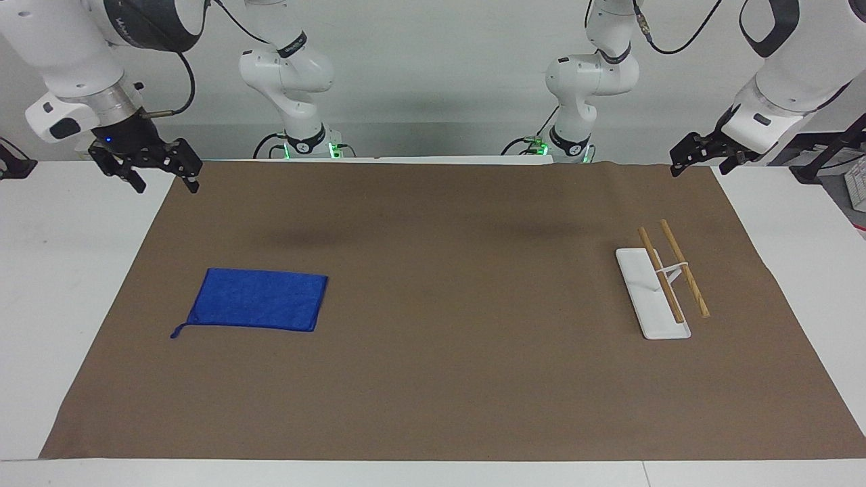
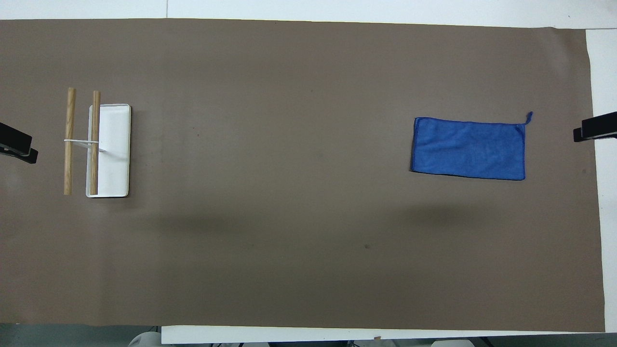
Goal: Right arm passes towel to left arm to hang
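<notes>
The blue towel (image 1: 260,299) (image 2: 468,148) lies flat on the brown mat toward the right arm's end of the table. Its thin loop (image 1: 178,332) sticks out from the corner farthest from the robots. My right gripper (image 1: 166,182) (image 2: 595,129), with its blue light on, hangs open and holds nothing, raised over the mat's edge at that end and well apart from the towel. At the other end my left gripper (image 1: 700,162) (image 2: 17,144) is also open and holds nothing, raised over the mat's edge beside the rack.
A rack (image 1: 663,281) (image 2: 96,149) with a white base and two wooden bars stands toward the left arm's end. The brown mat (image 1: 446,379) covers most of the white table (image 1: 61,270).
</notes>
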Tool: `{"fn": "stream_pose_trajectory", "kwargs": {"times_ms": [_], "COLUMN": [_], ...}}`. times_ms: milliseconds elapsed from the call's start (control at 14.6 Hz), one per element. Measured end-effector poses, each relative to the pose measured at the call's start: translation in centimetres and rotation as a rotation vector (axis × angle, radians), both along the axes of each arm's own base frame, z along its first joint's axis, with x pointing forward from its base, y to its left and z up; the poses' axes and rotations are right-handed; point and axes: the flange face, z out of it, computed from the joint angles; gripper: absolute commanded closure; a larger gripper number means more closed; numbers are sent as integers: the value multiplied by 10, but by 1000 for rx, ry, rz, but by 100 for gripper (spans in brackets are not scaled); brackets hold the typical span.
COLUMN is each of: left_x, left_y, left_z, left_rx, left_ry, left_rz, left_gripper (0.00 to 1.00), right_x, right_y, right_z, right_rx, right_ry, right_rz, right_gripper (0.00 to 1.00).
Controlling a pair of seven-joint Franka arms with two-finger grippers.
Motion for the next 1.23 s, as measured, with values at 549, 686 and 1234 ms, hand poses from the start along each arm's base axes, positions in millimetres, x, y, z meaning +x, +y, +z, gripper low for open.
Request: {"fn": "stream_pose_trajectory", "kwargs": {"times_ms": [549, 686, 1234], "left_x": [0, 0, 0], "left_y": [0, 0, 0], "left_z": [0, 0, 0], "left_rx": [0, 0, 0], "left_ry": [0, 0, 0], "left_rz": [0, 0, 0], "left_gripper": [0, 0, 0], "right_x": [0, 6, 39], "right_y": [0, 1, 11], "right_z": [-8, -30, -222], "right_rx": [2, -1, -17], "right_ry": [10, -13, -57], "right_rz": [2, 4, 27], "right_gripper": [1, 1, 1]}}
